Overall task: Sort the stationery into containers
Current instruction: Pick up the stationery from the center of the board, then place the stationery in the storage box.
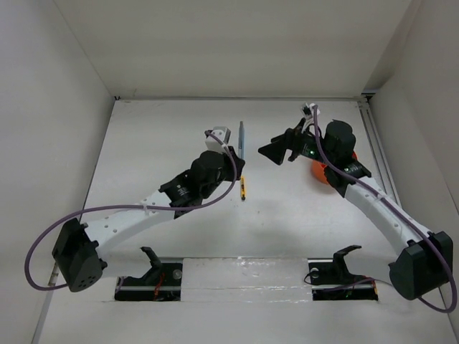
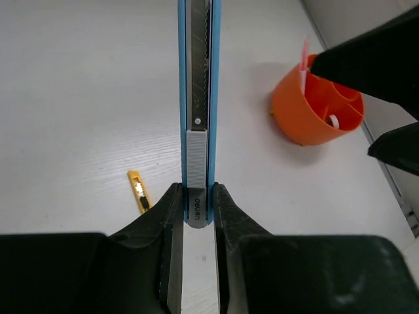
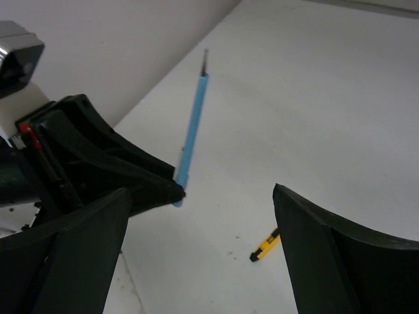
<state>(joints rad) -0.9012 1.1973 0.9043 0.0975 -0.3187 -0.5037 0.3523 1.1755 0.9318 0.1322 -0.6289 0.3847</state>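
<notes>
Now left gripper point(image 2: 196, 196) clenched on butt end of blue snap-off cutter point(image 2: 196, 98). End grip probably leaves long body free to pass to right gripper, at 2 o'clock in left wrist view. Yellow-black mini cutter point(image 2: 139, 190) lies on table point(image 2: 78, 98) at 9 o'clock of grip. Right gripper point(image 3: 203, 196) released, empty, near tub.

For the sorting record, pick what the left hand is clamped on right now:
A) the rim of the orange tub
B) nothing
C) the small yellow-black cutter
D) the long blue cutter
D: in the left wrist view the left hand is closed on the end of the long blue cutter, while the yellow-black cutter lies apart on the table and the orange tub stands off to the right.
</notes>
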